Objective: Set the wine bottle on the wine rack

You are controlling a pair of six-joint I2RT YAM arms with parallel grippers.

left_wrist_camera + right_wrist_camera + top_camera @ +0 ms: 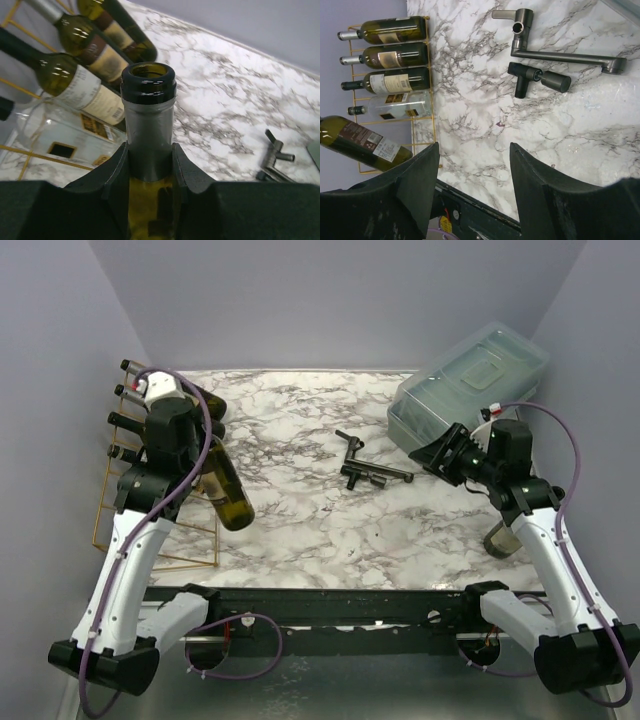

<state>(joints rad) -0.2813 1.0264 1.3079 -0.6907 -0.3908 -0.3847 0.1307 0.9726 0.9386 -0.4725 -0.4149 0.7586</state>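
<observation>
My left gripper (205, 455) is shut on the neck of a green wine bottle (230, 495), held tilted above the marble table beside the rack, base toward the front. In the left wrist view the fingers (116, 170) clamp the neck below the open mouth of the bottle (148, 82). The gold wire wine rack (105, 502) stands at the left edge and holds several bottles. It also shows in the left wrist view (35, 156) and in the right wrist view (431, 100), where the held bottle (360, 142) hangs over its near end. My right gripper (437, 453) (472, 147) is open and empty.
A translucent grey lidded box (470, 380) sits at the back right, close behind my right gripper. A black metal faucet piece (365, 468) (545, 55) lies on the marble mid-table. A small greyish object (503, 538) sits under the right arm.
</observation>
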